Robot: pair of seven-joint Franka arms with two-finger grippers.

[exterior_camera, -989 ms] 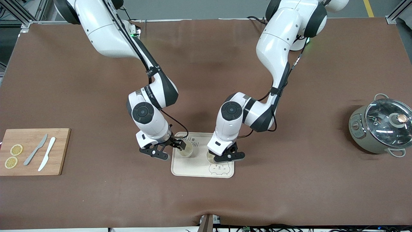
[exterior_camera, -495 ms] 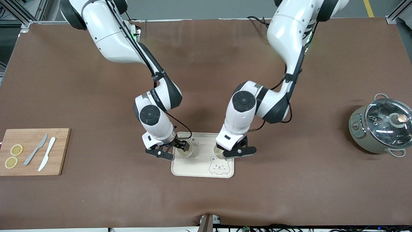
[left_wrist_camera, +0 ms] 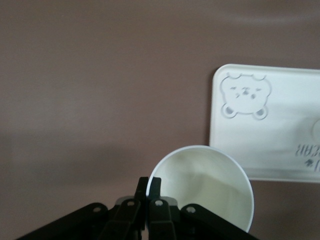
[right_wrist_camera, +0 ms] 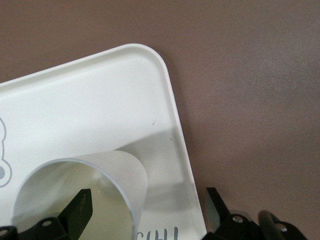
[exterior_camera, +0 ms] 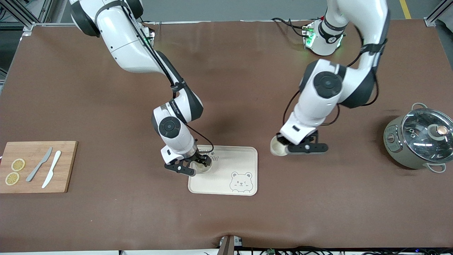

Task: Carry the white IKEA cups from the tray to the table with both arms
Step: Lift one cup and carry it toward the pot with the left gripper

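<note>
**Two cups, two grippers: one cup on the tray, one held off it**

We count two white cups, one tray, one pot, one cutting board, two knives and two lemon slices.

Our left gripper [exterior_camera: 291, 148] is up over bare brown table [exterior_camera: 318, 198], off the tray's edge toward the left arm's end. Its fingers are pinched together on the rim of the first cup [exterior_camera: 277, 149], one inside the wall and one outside, as the left wrist view shows [left_wrist_camera: 152, 187]. That cup [left_wrist_camera: 207, 185] hangs upright from the fingers with its mouth open upward, and the tray [left_wrist_camera: 280, 150] lies apart from it.

Our right gripper [exterior_camera: 194, 166] is low at the tray [exterior_camera: 247, 156], at the corner toward the right arm's end. The second cup [exterior_camera: 202, 167] stands on the tray there, between its fingers. In the right wrist view the fingers [right_wrist_camera: 82, 207] are spread wide, one inside the cup [right_wrist_camera: 85, 195] and the other well outside its wall, neither pressing it.

The tray carries one bear face [exterior_camera: 240, 181], in the corner nearest the camera and away from the right gripper.

Toward the left arm's end stands the single grey-green pot [exterior_camera: 417, 140] with its glass lid. At the right arm's end lies the wooden cutting board [exterior_camera: 67, 166] with a grey knife [exterior_camera: 39, 164], a white knife [exterior_camera: 51, 173] and two lemon slices [exterior_camera: 17, 164] [exterior_camera: 12, 178].
</note>
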